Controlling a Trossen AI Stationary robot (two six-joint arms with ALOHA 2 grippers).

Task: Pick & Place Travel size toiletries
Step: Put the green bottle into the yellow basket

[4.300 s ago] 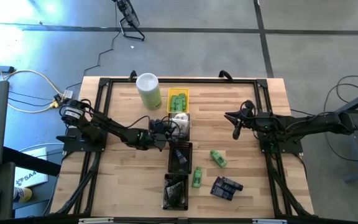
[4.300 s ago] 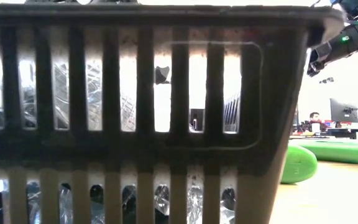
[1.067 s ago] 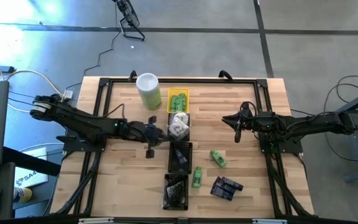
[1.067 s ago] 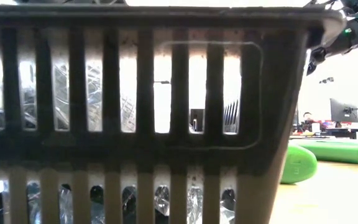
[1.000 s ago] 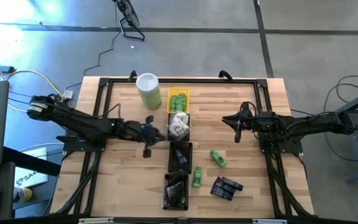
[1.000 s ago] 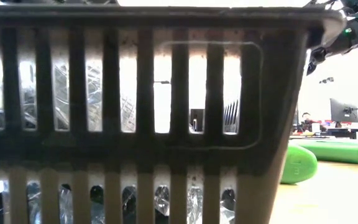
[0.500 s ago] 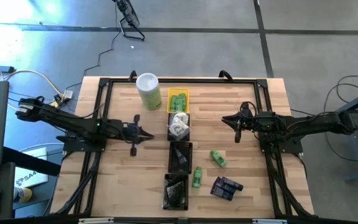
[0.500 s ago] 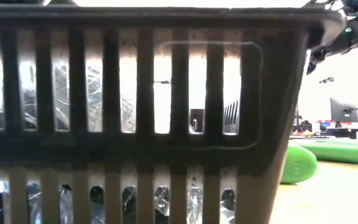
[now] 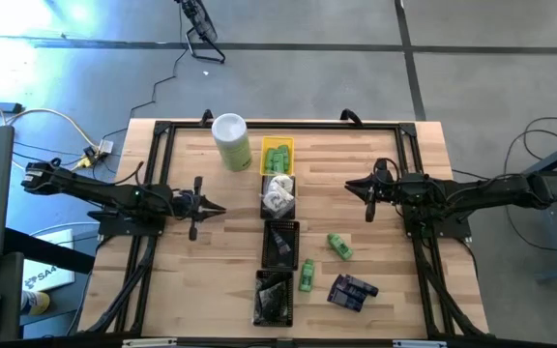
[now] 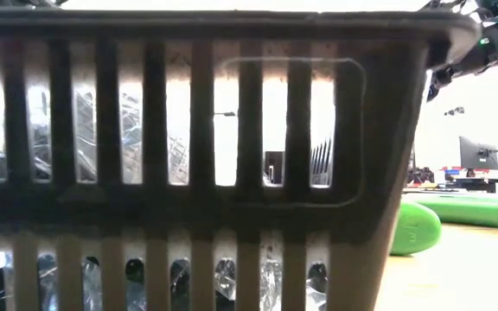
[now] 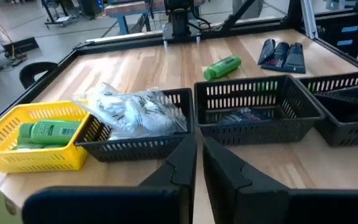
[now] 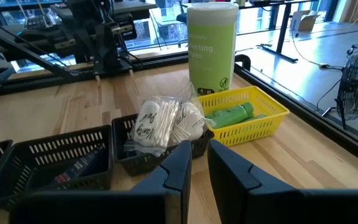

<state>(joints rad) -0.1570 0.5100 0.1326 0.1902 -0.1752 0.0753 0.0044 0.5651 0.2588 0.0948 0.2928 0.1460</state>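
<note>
Overhead, the left gripper hovers left of the trays, jaws nearly closed, holding nothing. Likewise the right gripper, jaws narrow and empty. A green bottle lies flat on the table, long axis diagonal, beside blue packets.

Even, bright light falls on the table from overhead, and shadows beneath the arms are faint and soft. A bluish glare washes the floor beyond the table's far left corner. At table height, a black basket fills most of the view as a dark, backlit silhouette, slightly soft from closeness, against a washed-out white room. Both wrist pictures are clear on the table, with their own fingers dark and blurred.
</note>
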